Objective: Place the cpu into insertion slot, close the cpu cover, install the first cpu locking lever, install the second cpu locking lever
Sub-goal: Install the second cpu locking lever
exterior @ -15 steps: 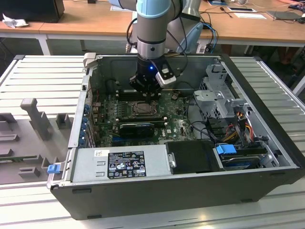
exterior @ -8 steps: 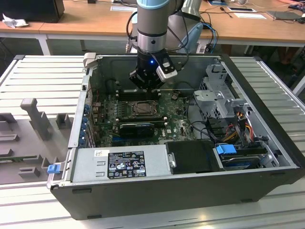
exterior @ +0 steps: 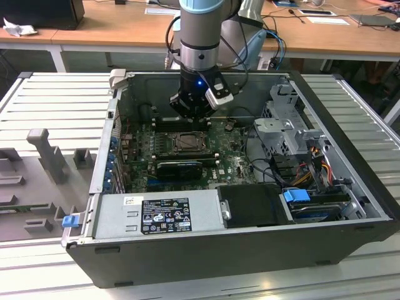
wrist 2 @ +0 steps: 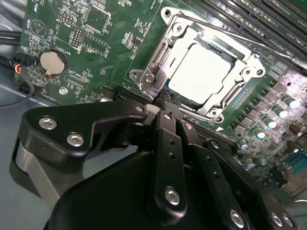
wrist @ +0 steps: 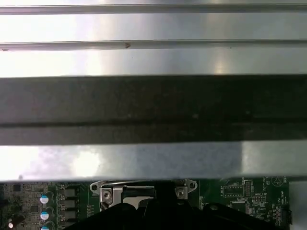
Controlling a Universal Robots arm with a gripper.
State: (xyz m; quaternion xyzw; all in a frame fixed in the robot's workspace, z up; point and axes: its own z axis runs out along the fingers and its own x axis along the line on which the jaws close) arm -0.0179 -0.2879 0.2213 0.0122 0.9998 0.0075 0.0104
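Observation:
The cpu (wrist 2: 204, 69) lies flat in the insertion slot (wrist 2: 175, 19), silver face up. The cpu cover (wrist 2: 242, 79) is down around it, and the chip shows through its window. My gripper (wrist 2: 162, 99) hangs just beside one corner of the socket, its black fingers (wrist 2: 165, 139) pressed together with nothing seen between them. Their tips are close to a silver lever bracket (wrist 2: 146, 79) at that corner. In the exterior view the gripper (exterior: 190, 117) is low inside the open computer case, over the far edge of the socket (exterior: 187, 142).
Long black memory slots (wrist 2: 268, 24) run beside the socket. A coin battery (wrist 2: 52, 62) and coloured wires (wrist 2: 17, 67) are on the board. A black expansion card (exterior: 180, 167), the power supply (exterior: 159, 215) and a drive cage (exterior: 284, 122) crowd the case. The case wall (wrist: 153, 103) is close.

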